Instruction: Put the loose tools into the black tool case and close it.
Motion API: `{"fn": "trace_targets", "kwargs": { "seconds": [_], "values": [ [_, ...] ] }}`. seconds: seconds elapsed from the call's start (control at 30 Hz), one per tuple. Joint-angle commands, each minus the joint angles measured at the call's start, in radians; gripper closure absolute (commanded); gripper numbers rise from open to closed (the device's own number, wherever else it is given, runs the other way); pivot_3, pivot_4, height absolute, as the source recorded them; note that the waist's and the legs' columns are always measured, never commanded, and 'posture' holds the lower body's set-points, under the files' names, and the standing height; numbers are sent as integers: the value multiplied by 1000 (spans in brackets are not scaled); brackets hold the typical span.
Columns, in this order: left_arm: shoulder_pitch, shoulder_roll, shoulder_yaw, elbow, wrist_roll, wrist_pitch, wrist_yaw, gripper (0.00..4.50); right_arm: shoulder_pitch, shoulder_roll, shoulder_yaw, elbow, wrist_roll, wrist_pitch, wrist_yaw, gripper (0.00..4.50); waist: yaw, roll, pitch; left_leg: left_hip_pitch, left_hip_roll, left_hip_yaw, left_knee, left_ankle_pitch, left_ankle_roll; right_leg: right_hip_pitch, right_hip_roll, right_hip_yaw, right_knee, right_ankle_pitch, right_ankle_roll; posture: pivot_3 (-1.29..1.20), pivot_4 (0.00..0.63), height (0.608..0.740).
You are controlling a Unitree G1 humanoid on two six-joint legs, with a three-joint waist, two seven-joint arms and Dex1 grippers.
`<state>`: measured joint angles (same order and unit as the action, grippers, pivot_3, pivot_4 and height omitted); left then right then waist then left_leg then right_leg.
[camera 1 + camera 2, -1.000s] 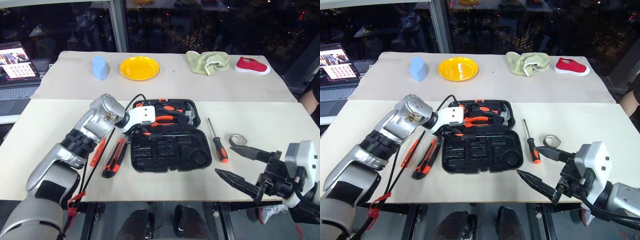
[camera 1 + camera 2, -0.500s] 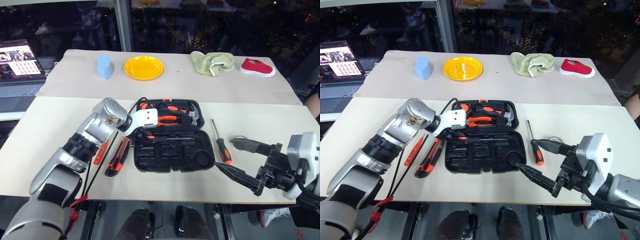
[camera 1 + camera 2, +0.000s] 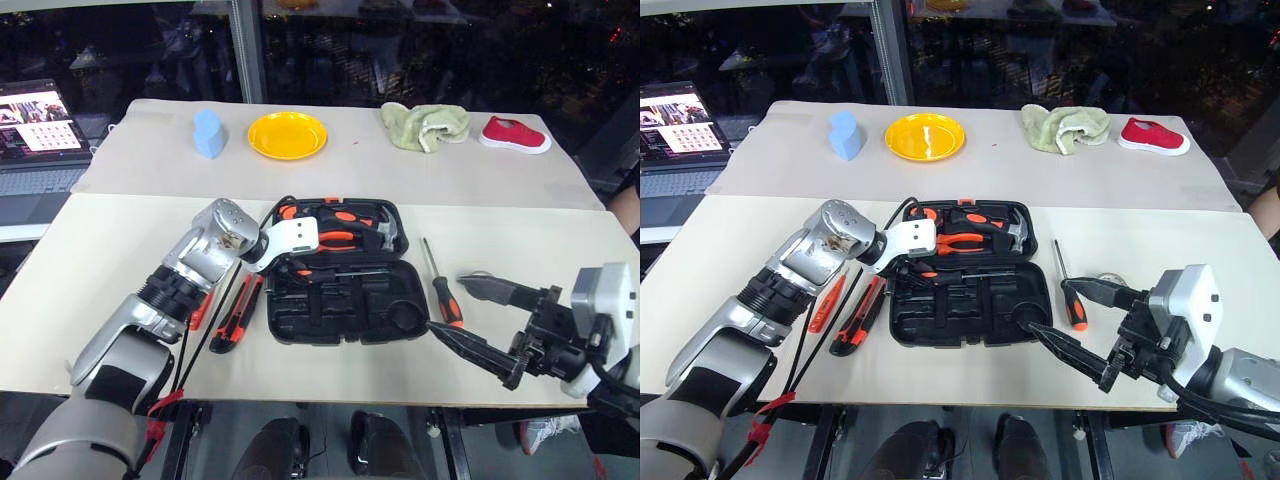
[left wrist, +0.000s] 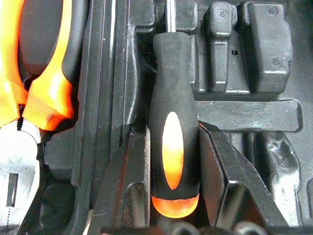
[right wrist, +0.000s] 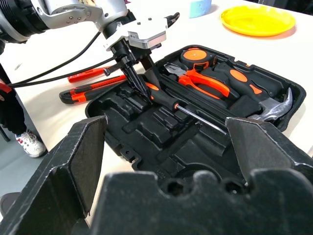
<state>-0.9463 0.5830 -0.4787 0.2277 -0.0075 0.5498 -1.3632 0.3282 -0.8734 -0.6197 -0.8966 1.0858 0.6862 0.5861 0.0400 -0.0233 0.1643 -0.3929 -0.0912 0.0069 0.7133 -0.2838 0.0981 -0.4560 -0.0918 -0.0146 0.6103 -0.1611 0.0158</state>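
Note:
The black tool case [image 3: 345,312] lies open mid-table. One orange-and-black screwdriver [image 4: 173,147] rests in a slot of its near half. My left gripper [image 5: 143,89] points down over that handle, open, one finger on each side of it. A second screwdriver [image 3: 438,287] lies on the table right of the case. The grey tape roll [image 3: 1104,279] shows partly behind my right gripper [image 3: 446,304], which hovers open and empty at the case's right side. Left of the case lie the utility knife [image 3: 236,316] and the red tester screwdriver [image 3: 826,301].
Orange-handled pliers [image 3: 335,238] and a hammer [image 3: 386,232] sit in the case's far half. On the far table stand a yellow plate [image 3: 287,134], a blue object [image 3: 208,133], a green cloth [image 3: 425,125] and a red shoe [image 3: 513,134]. A laptop [image 3: 35,122] is far left.
My left gripper's fingers have spread apart around the screwdriver handle, which now lies in the case slot. The right gripper has kept its place and stays open.

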Motion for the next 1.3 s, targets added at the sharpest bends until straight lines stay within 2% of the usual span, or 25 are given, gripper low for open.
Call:
{"fn": "trace_targets", "kwargs": {
  "seconds": [0.03,0.13,0.23,0.43,0.5,0.97,1.3],
  "values": [
    [-34,33,50,-83,-32,-9,-40,948,5,-6,-13,-23,22,-10,-3,0,0,0,0,0,0,0,0,0,0,0,0,0,0,0,0,0,150,740],
    [-37,24,55,-70,-24,-42,-21,948,14,-7,-15,-23,18,-10,3,0,0,0,0,1,0,0,0,0,0,1,0,0,0,0,0,0,150,740],
    [-44,-4,46,-25,-10,-90,-1,1650,16,-11,-20,-21,17,-11,10,0,2,0,0,0,0,0,0,0,0,1,0,0,0,0,0,0,150,740],
    [-43,-53,17,60,32,-184,21,3915,7,-16,-15,-20,10,-12,8,0,1,0,0,0,0,0,0,0,0,0,0,0,0,0,0,0,150,740],
    [-44,-66,16,74,36,-195,18,4435,8,-13,-13,-21,4,-14,6,0,1,0,0,0,0,0,0,0,0,1,0,0,0,0,0,0,150,740],
    [-44,-121,-4,173,109,-244,65,4435,15,-1,-3,-41,7,-19,-24,0,3,0,0,0,0,0,1,-1,2,1,0,0,0,0,0,0,150,740],
    [-6,-122,-52,157,167,-326,45,4435,11,-2,-4,-46,22,-20,-39,0,7,0,-1,2,0,0,2,-2,3,3,0,0,0,0,0,0,150,740]
  ]
}}
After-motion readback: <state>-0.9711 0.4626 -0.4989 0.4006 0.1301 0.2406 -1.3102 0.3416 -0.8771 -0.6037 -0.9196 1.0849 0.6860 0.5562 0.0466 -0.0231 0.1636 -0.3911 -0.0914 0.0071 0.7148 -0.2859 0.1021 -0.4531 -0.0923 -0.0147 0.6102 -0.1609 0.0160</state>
